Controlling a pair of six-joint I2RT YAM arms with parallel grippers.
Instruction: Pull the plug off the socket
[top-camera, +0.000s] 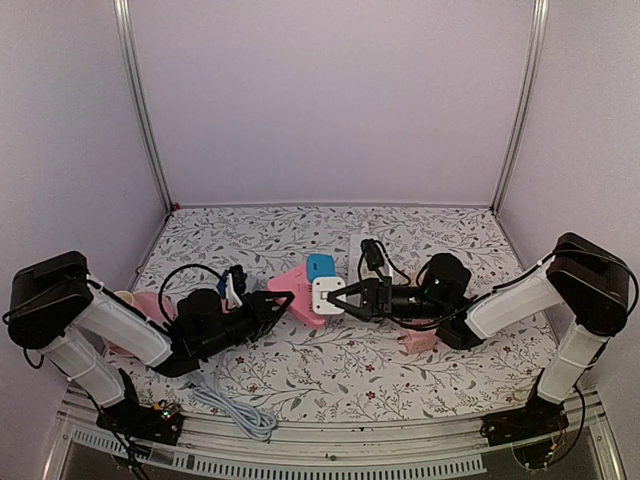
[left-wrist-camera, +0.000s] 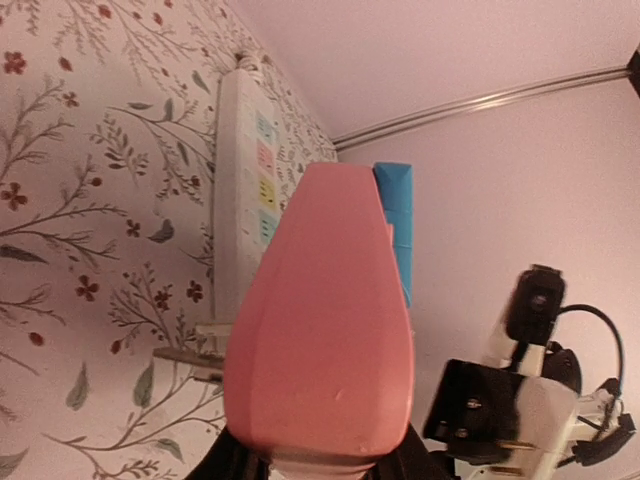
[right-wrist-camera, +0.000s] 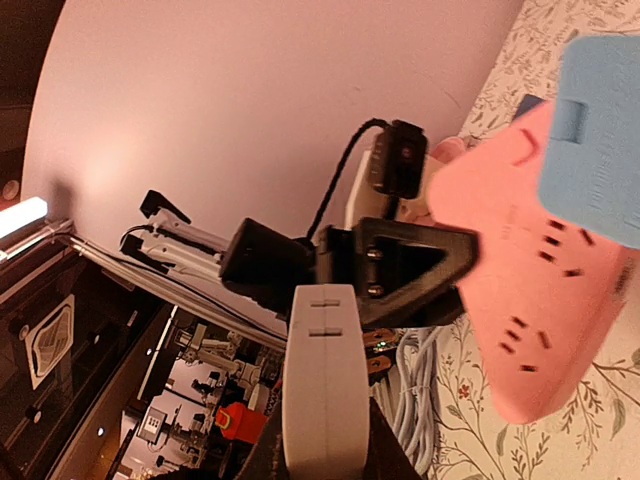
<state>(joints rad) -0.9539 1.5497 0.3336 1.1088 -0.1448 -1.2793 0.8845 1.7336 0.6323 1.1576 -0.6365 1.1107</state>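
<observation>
– At mid-table, the white plug (top-camera: 328, 295) sits just beside the pink socket strip (top-camera: 298, 285), not in it. In the left wrist view we see its dark face and brass prongs bare, with a gap to the strip. We read the pull as essentially done.

– Agreed. In the right wrist view we get empty slots on the strip's face. The blue plug (top-camera: 320, 265) is seated at the far end, and we leave that one alone.

– How do we finish it cleanly?

– We back the plug straight off along the prong axis, no twist, until the prongs are well apart from the strip. We brace the strip so it doesn't follow. We also watch for a swing into the blue plug or the white power strip (top-camera: 366, 252) behind.

– Claw state?

– We have the right gripper (top-camera: 342, 298) narrow, jaws closed on the white plug's sides, and we see it touching nothing else. We have the left gripper (top-camera: 278, 304) clamped on the near end of the pink socket strip, one finger on each side in its own wrist view.

– Slip risk?

– We can't tell how deep either grip sits. The plug shell looks like smooth hard plastic, so we'd move slowly.
</observation>
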